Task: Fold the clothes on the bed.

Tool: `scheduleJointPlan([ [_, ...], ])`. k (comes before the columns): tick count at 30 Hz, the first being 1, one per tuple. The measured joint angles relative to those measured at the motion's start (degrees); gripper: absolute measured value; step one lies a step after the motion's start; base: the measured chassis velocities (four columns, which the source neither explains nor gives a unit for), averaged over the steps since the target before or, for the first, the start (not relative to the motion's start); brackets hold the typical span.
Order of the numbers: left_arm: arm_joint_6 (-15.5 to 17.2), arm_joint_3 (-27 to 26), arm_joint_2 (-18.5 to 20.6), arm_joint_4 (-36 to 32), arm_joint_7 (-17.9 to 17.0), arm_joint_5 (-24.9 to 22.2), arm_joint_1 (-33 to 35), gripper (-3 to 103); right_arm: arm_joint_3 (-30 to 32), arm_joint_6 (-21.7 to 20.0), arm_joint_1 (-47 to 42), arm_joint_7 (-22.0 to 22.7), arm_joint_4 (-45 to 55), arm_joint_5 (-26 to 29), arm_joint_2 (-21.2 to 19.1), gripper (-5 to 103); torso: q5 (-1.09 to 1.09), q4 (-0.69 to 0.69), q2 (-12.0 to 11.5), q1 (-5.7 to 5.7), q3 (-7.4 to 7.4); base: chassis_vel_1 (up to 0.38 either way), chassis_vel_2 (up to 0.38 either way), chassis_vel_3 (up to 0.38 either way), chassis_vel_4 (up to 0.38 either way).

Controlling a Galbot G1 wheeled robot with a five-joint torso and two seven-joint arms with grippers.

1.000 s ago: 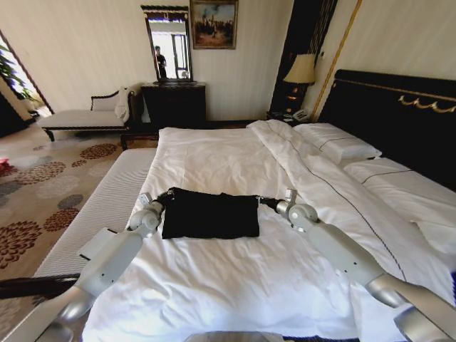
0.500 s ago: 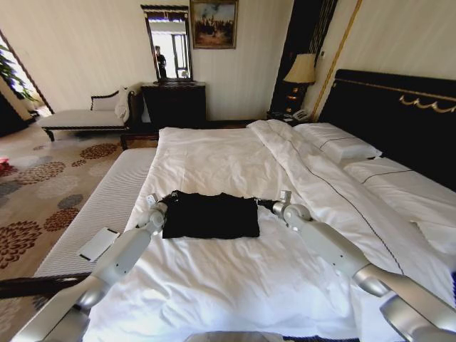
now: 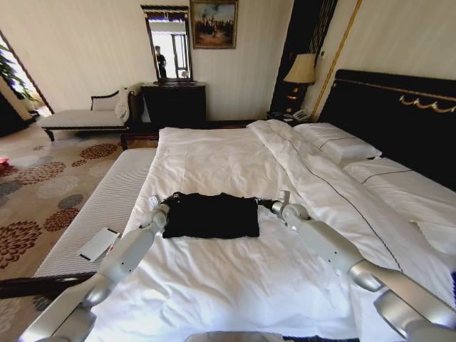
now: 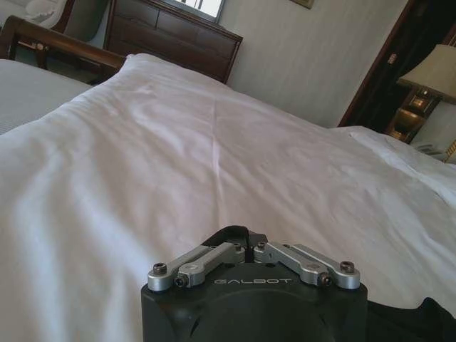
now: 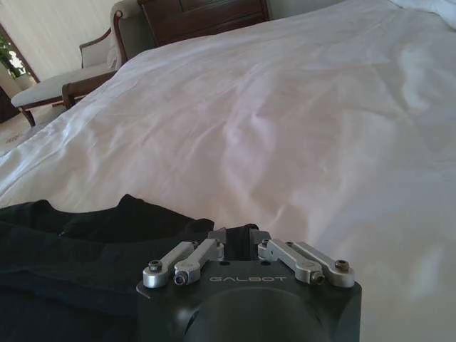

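Note:
The clothes, a black T-shirt (image 3: 211,216), lie folded into a flat rectangle on the white sheet of the bed (image 3: 214,157). My left gripper (image 3: 165,204) is at the shirt's far left corner, and the left wrist view shows that gripper (image 4: 246,239) shut on a pinch of black fabric. At the far right corner sits my right gripper (image 3: 262,203); in its own wrist view this gripper (image 5: 239,239) is slightly open at the shirt's (image 5: 85,242) edge. Both arms reach low over the bed.
A turned-back duvet (image 3: 313,178) and pillows (image 3: 338,142) lie to the right below the dark headboard (image 3: 399,121). A grey ribbed strip (image 3: 107,206) with a flat white object (image 3: 98,244) runs along the bed's left. Chaise lounge (image 3: 82,117), dresser (image 3: 174,103) and lamp (image 3: 301,70) stand beyond.
Both arms have stretched a little farther over the bed and drawn slightly inward, still at the shirt's far corners. The shirt lies a bit flatter.

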Motion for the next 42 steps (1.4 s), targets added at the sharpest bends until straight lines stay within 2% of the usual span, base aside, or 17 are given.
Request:
scheduleJointPlan([
  [2, 0.3, 0.0, 0.2, -0.4, -0.3, 1.0, 0.0, 0, -0.8, 0.2, 0.4, -0.3, -0.4, -0.7, -0.1, 28, 0.0, 0.0, 0.0, 0.01, 0.01, 0.0, 0.0, 0.0, 0.0],
  [3, 0.3, 0.0, 0.2, -0.4, -0.3, 1.0, 0.0, 0, -0.8, 0.2, 0.4, -0.3, -0.4, -0.7, -0.1, 28, 0.0, 0.0, 0.0, 0.01, 0.01, 0.0, 0.0, 0.0, 0.0],
  [4, 0.3, 0.2, 0.4, -0.7, -0.3, 1.3, 0.1, 6, -0.8, 0.3, 0.5, -0.3, -0.4, -0.7, -0.1, 28, 0.0, -0.01, 0.0, 0.01, 0.0, 0.0, 0.0, 0.0, 0.0],
  [5, 0.4, 0.3, 1.1, -1.7, -0.3, 1.8, 0.3, 10, -0.7, 0.3, 0.5, -0.1, 0.1, -0.5, -0.2, 38, 0.01, -0.01, 0.0, 0.01, 0.01, 0.0, 0.0, 0.0, 0.0],
  [7, 0.4, 0.3, 1.6, -2.3, -0.5, 1.9, 0.5, 16, -0.6, 0.2, 0.4, 0.1, 0.9, -0.3, -0.5, 38, 0.01, -0.01, 0.0, 0.01, 0.0, 0.0, 0.0, 0.0, 0.0],
  [9, 0.4, 0.1, 2.4, -3.6, -1.3, 2.6, 1.1, 22, -0.3, -0.1, 0.1, 0.3, 3.0, 0.0, -1.1, 50, 0.0, 0.01, 0.0, 0.0, 0.0, 0.0, 0.0, 0.0, 0.0],
  [10, 0.4, -0.2, 2.8, -4.3, -1.7, 3.0, 1.5, 32, -0.2, -0.2, 0.0, 0.5, 4.0, 0.1, -1.5, 55, 0.0, 0.01, 0.0, 0.0, 0.0, 0.0, 0.0, 0.0, 0.0],
  [12, 0.3, -0.4, 3.2, -5.1, -2.1, 3.6, 2.0, 32, 0.0, -0.3, -0.1, 0.9, 4.8, 0.3, -1.8, 61, 0.0, 0.01, 0.0, 0.0, 0.0, 0.0, 0.0, 0.0, 0.0],
  [14, 0.3, -0.7, 3.7, -6.6, -2.8, 4.3, 2.8, 43, 0.7, -0.7, -0.4, 1.7, 6.3, 0.8, -2.3, 72, 0.0, 0.02, 0.0, 0.0, 0.0, 0.0, 0.0, 0.0, 0.0],
  [15, 0.3, -1.0, 4.1, -7.6, -3.1, 4.5, 3.3, 50, 1.3, -1.0, -0.8, 2.2, 7.3, 1.1, -2.7, 72, 0.0, 0.01, 0.0, 0.0, 0.0, 0.0, 0.0, 0.0, 0.0],
  [16, 0.3, -1.0, 4.1, -7.6, -3.1, 4.5, 3.3, 50, 1.3, -1.0, -0.8, 2.2, 7.3, 1.1, -2.7, 72, 0.0, 0.01, 0.0, 0.0, 0.0, 0.0, 0.0, 0.0, 0.0],
  [17, 0.3, -1.2, 4.3, -8.2, -3.3, 4.7, 3.7, 50, 1.7, -1.2, -1.1, 2.5, 8.1, 1.3, -3.0, 78, 0.0, 0.01, 0.0, 0.01, 0.0, 0.0, 0.0, 0.0, 0.0],
  [20, 0.3, -2.3, 5.9, -11.9, -4.3, 4.9, 5.7, 66, 4.9, -3.3, -3.9, 4.4, 12.8, 3.2, -4.6, 93, 0.02, 0.0, 0.0, 0.0, 0.0, 0.0, 0.0, 0.0, 0.0],
  [26, 0.5, -4.5, 8.2, -17.0, -5.4, 4.9, 9.5, 82, 10.2, -5.9, -7.7, 6.3, 18.6, 6.2, -6.9, 99, 0.02, 0.0, 0.0, 0.0, 0.0, 0.0, 0.0, 0.0, 0.0],
  [29, 1.5, -7.2, 10.9, -21.7, -6.3, 5.0, 14.8, 97, 15.0, -6.6, -11.7, 6.7, 24.1, 7.6, -9.4, 100, 0.02, 0.0, 0.0, 0.0, 0.0, 0.0, 0.0, 0.0, 0.0],
  [35, 1.6, -11.0, 14.2, -28.0, -6.7, 5.5, 22.8, 100, 21.1, -9.8, -18.3, 8.0, 30.0, 4.7, -11.7, 100, 0.0, 0.01, 0.0, -0.01, -0.01, 0.0, 0.0, 0.0, 0.0],
  [42, 1.0, -15.2, 15.2, -33.3, -6.2, 6.2, 28.7, 100, 26.2, -9.1, -25.0, 8.8, 33.2, 2.0, -12.2, 100, 0.0, 0.01, 0.0, -0.01, -0.01, 0.0, 0.0, 0.0, 0.0],
])
